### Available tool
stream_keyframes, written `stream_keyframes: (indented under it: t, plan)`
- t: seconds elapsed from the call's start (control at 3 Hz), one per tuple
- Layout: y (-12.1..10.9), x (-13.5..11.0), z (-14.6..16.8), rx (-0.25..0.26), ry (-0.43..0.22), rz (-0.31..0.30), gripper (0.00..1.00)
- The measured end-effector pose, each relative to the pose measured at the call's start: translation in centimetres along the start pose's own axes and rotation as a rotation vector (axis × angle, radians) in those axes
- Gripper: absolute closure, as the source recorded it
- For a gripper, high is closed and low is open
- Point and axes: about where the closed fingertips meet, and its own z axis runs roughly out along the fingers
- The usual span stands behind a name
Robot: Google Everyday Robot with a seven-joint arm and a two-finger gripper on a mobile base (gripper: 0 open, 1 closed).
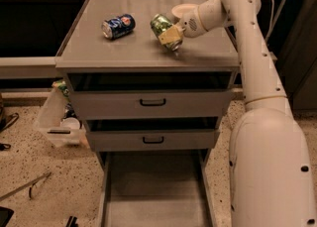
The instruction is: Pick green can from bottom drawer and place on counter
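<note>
One claw [171,36] releasing tilted green can [159,24], low over counter [124,51] — blue can [119,26] lying well apart

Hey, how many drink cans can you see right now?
2. The green can is tilted between the opening gripper fingers over the counter; the blue can lies on its side left of it. A green item in the floor bin may be another.
</note>
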Motion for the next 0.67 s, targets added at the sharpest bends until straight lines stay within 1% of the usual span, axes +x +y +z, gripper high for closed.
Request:
stream_keyframes:
  t: [0.67]
  plan:
    - [0.00, 0.00, 0.01, 0.000, 0.000, 0.000, 0.13]
